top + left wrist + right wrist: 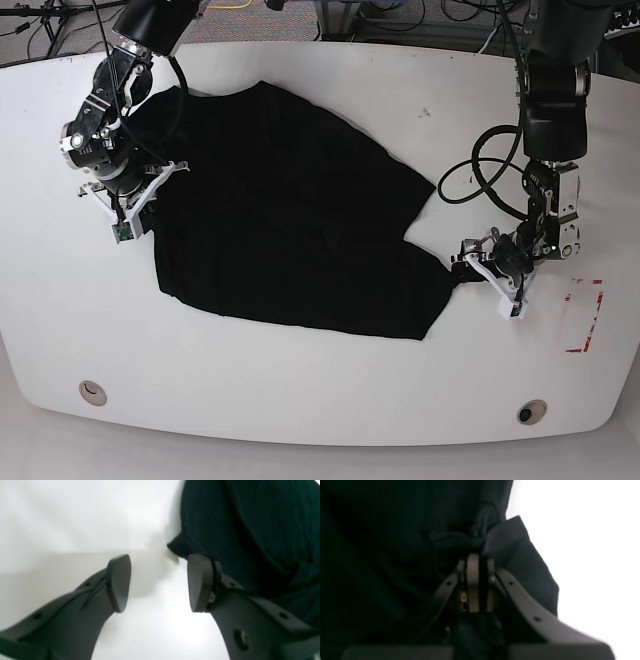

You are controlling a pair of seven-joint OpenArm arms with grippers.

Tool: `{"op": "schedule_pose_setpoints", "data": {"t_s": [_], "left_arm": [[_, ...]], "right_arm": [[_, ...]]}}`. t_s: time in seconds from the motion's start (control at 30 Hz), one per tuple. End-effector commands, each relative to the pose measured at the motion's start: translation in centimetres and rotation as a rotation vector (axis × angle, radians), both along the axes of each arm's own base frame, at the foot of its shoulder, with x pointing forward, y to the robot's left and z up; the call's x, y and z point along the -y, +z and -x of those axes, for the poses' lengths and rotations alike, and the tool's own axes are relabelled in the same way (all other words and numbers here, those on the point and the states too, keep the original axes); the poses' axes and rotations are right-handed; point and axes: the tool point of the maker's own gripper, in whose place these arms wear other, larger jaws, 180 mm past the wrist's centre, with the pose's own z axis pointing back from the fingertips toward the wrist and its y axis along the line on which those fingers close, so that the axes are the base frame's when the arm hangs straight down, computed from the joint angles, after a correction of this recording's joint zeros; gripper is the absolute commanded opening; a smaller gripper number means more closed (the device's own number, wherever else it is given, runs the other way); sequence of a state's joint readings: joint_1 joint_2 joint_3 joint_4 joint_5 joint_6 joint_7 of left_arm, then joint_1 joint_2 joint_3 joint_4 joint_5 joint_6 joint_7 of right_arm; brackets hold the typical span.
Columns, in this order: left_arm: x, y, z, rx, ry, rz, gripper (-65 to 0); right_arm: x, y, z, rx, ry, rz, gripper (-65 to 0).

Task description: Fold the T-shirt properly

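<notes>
The black T-shirt [290,220] lies spread and wrinkled across the middle of the white table [300,400]. At its left edge my right gripper [135,200] is shut on a bunch of the cloth. In the right wrist view, the T-shirt [395,542] fills the left side and gathers at the closed right gripper [476,557]. My left gripper [470,265] sits at the shirt's lower right corner. Seen from the left wrist, the left gripper [160,582] is open over bare table, its right finger [200,582] against the edge of the T-shirt [250,530].
A red-outlined mark [585,315] lies on the table to the right of the left arm. Black cables [480,170] loop beside that arm. Two round fittings [92,392] [532,412] sit near the table's front edge.
</notes>
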State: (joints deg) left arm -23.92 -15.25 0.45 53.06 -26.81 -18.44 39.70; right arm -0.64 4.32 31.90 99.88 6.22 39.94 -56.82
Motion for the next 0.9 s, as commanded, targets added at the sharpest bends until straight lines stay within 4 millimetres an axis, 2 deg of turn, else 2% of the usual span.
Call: {"op": "schedule_pose_setpoints", "data": {"t_s": [0.0, 0.1, 0.37, 0.43, 0.87], "left_arm": [[0.0, 0.7, -0.3, 0.016, -0.024, -0.004, -30.6], [0.4, 0.3, 0.3, 0.012, -0.056, 0.004, -30.5], [1.3, 0.5, 0.2, 0.023, -0.086, 0.028, -30.5], [1.5, 0.9, -0.1, 0.044, -0.098, 0.032, -30.6], [2.6, 0.8, 0.0, 0.049, -0.133, 0.053, -30.6]], "right_arm": [[0.6, 1.9, -1.2, 0.072, -0.010, 0.005, -64.5], [1.0, 2.3, -1.2, 0.079, -0.022, 0.014, -64.6], [1.2, 2.6, -1.5, 0.086, -0.025, 0.022, -64.5], [0.6, 2.5, -1.5, 0.082, -0.003, 0.024, -64.7], [0.4, 2.4, -1.5, 0.078, -0.003, 0.019, -64.4]]}}
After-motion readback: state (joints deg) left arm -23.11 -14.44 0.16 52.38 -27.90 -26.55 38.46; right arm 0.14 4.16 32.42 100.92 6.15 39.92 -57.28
